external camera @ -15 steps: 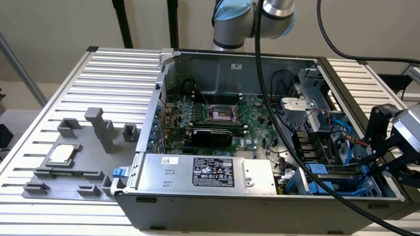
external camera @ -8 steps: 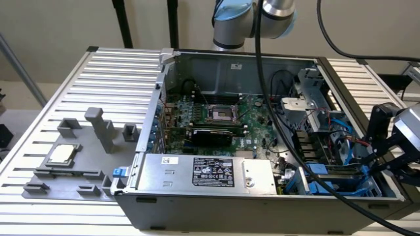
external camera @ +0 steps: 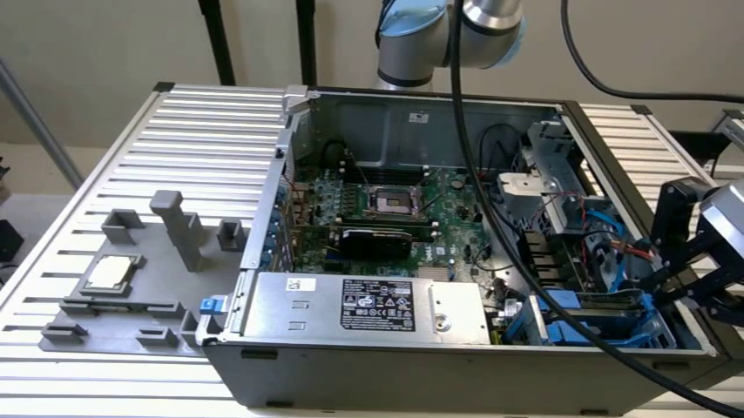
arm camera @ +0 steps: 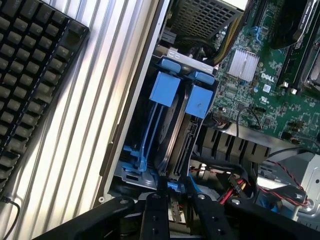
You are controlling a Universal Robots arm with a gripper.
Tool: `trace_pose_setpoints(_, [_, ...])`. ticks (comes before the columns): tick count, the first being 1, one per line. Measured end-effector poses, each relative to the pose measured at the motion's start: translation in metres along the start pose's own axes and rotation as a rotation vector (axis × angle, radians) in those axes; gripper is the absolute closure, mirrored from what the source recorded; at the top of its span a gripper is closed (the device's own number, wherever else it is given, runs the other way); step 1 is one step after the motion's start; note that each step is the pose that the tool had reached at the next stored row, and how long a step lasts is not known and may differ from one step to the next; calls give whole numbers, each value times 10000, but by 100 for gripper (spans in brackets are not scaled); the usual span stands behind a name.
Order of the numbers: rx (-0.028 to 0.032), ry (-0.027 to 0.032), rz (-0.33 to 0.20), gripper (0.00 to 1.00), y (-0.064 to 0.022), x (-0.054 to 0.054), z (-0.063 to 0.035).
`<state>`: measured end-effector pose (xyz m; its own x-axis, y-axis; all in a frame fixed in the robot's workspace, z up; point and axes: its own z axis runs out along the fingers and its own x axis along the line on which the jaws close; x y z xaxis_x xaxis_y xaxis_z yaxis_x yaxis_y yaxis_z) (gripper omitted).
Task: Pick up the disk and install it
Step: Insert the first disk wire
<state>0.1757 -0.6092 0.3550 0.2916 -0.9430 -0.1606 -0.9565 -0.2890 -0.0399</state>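
1. We see the gripper (arm camera: pixel 176 194) at the drive bay (arm camera: pixel 131 172), in the corner of the open case (external camera: pixel 348 357) on the exterior view's right.
2. The disk (arm camera: pixel 178 142) stands on edge in that bay, wrapped by its blue bracket (arm camera: pixel 165 90), with a second blue carrier (arm camera: pixel 200 102) just beside it.
3. Claw state: the fingers (arm camera: pixel 156 212) sit narrow, one on each side of the disk's near end, with silver metal between them. We read that as clamped on the disk, not hanging free.
4. Handling, our judgement: a rigid metal body, dense for its size, that won't flex. The flat faces are smooth, so a light pinch could slip.
5. It's also fragile: no knocks, no twisting, and nothing pressing on the connector edge.
6. Where to hold: across the thin dimension at the end, on metal or the bracket rail. We'd avoid the blue tabs, which are thin plastic and likely to bend.
7. Clearance is tight. Red and blue cables (arm camera: pixel 235 187) lie close to the fingers, and the motherboard (arm camera: pixel 270 85) is just past the bay wall.
8. A tilted disk would bind in the guides, so we'd keep it parallel to them.
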Motion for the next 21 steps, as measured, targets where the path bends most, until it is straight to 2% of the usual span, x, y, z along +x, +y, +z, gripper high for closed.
trace_pose_setpoints(7, [-4,-3,-26,75,13,-5,-7])
trace_pose_setpoints(9, [-5,-4,-34,83,16,-6,-7])
trace_pose_setpoints(12, [-6,-3,-42,84,29,-10,-8])
trace_pose_setpoints(19, [-10,-5,-46,84,210,-80,-8])
trace_pose_setpoints(21, [-27,-10,-33,84,234,-106,-1])
